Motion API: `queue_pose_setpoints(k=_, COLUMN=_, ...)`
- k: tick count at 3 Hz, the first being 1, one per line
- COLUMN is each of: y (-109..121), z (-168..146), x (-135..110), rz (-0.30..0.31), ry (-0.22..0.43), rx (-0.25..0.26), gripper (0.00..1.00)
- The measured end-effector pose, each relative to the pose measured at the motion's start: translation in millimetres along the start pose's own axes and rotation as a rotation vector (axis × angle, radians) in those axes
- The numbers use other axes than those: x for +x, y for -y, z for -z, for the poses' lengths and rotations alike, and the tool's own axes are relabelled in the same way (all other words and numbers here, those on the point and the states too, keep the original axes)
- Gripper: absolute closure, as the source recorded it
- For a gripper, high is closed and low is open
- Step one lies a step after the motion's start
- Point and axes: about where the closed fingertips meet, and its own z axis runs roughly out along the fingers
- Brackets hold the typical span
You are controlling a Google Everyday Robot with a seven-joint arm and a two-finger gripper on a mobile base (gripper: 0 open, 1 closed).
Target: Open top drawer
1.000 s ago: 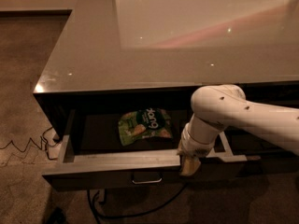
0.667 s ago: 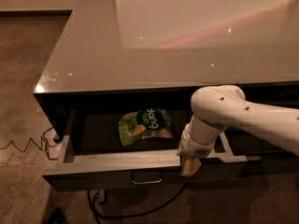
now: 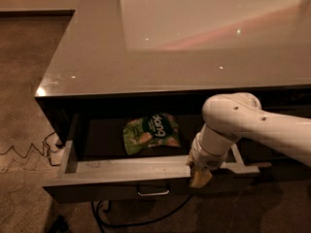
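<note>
The top drawer (image 3: pixel 121 170) stands pulled out from under the bench (image 3: pixel 97 57), 1 green snack bag (image 3: pixel 151 133) lying inside. The pincer (image 3: pixel 200 177) sits at the drawer's front rim, right of the handle (image 3: pixel 153 193); its grip cannot be told.

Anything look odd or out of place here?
Nothing damaged or spilled. A green snack bag lies askew inside the dark grey-brown top drawer; a black cable trails on the floor below. The gripper is at the drawer's front edge, right of its handle.
</note>
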Motion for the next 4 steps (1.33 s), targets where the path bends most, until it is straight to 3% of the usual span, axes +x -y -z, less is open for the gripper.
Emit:
queue_pose_setpoints(k=1, y=-8, z=5, x=5, rz=-0.014, ry=0.001, rx=0.022, gripper=0.16)
queue_pose_setpoints(k=2, y=-27, z=21, x=25, rz=-0.054, ry=0.001, rx=0.071, gripper=0.0)
queue_pose_setpoints(k=4, y=-20, z=25, x=25, rz=-0.052, ry=0.017, rx=0.074, gripper=0.0)
